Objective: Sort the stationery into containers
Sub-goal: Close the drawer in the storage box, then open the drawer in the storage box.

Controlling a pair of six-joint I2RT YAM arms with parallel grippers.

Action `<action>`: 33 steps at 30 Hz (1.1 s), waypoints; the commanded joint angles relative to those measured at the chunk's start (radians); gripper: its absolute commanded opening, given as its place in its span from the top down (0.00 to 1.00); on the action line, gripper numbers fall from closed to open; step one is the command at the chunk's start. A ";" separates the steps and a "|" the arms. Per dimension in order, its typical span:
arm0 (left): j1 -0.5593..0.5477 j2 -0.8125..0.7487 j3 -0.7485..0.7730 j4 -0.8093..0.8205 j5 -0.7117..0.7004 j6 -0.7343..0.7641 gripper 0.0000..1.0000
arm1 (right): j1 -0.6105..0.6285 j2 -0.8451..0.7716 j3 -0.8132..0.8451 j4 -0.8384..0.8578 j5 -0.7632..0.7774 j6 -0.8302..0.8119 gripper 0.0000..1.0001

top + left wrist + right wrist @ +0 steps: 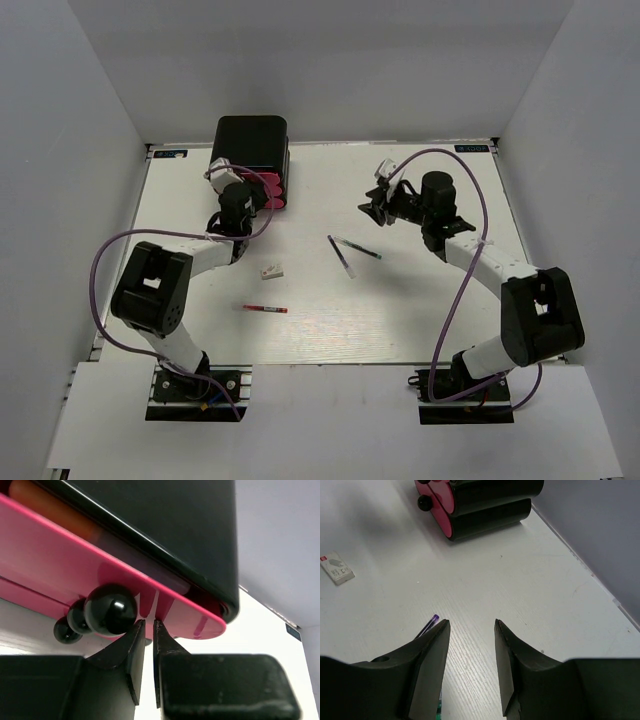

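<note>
The eraser (pixel 272 270) lies between the chest (pixel 250 140) and nearest pen (pixel 265 309).

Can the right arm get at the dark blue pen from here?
Probably yes. The right end effector is open above bare table, and the dark blue pen lies close by with nothing standing between; the thin green-tipped pen beside it may crowd the grasp.

black glossy rounded plastic chest (pixel 250 140) | bright pink drawers (pixel 60 565), shiny black round knobs (pixel 110 608) | slim red pen (pixel 265 309) | small white eraser pack (pixel 337 567), red corner mark | white wood-grain table (pixel 420 310) | purple cables (pixel 94 270)
</note>
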 commanded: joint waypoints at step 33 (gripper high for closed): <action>0.099 -0.134 -0.190 0.004 0.221 -0.029 0.36 | -0.045 -0.052 -0.076 0.003 -0.019 -0.034 0.53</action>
